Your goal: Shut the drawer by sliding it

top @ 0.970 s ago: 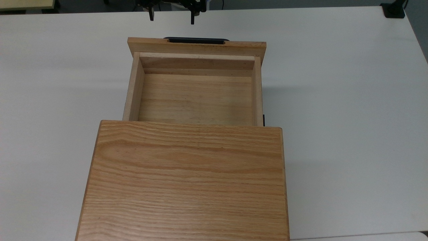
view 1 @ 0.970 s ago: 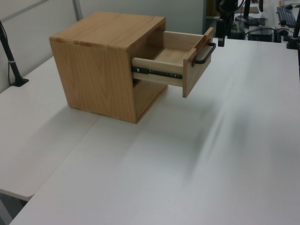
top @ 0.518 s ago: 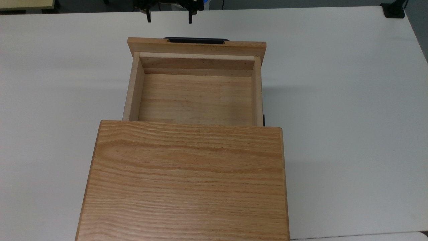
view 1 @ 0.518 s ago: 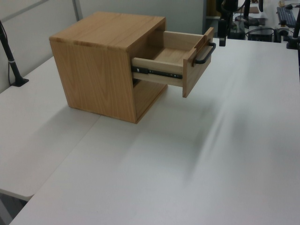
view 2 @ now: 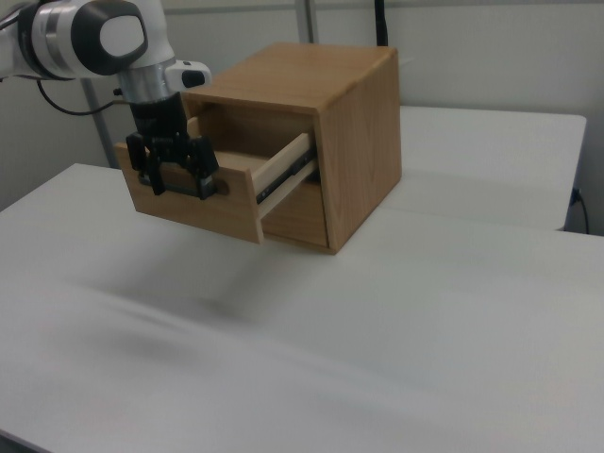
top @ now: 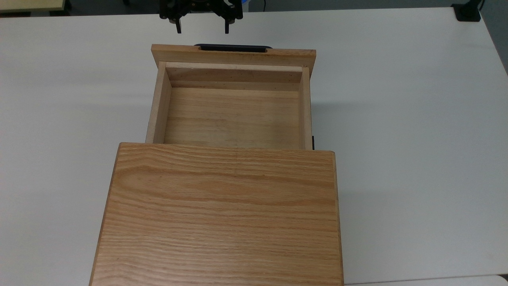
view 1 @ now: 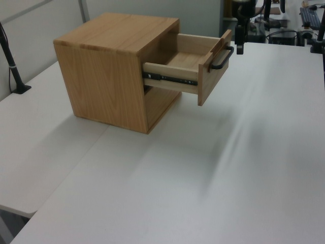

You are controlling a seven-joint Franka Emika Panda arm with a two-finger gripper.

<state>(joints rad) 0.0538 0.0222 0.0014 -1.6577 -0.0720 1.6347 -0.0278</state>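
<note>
Gripper (top: 201,28) has dropped a bit closer to the drawer front since a second ago; in the top view its fingertips now sit lower in frame, just short of the handle. Drawer and cabinet haven't moved.

Worktop (top: 397,119): white, carries the cabinet; seam visible along the left view's left.

Cabinet (top: 218,214): flat-topped oak box, lower centre of the top view, opening facing the top view's top edge.

Drawer (top: 232,115): pulled well out of the cabinet, inside bare wood. Front panel wider than the drawer body behind it. Black slide rail (view 1: 170,78) shows on its side in the left view.

Arm (view 2: 90,38): white and grey, comes in from the right view's upper left, wrist pointing down in front of the drawer panel.

Handle (top: 232,47): long black bar on the outer face of the front panel.

Gripper fingers (top: 178,27) spread apart, pointing down, nothing between them. Top view puts them near the handle, toward its end on the top view's left, with a gap between. In the right view the gripper (view 2: 176,184) overlaps the panel face; can't tell contact from that.
</note>
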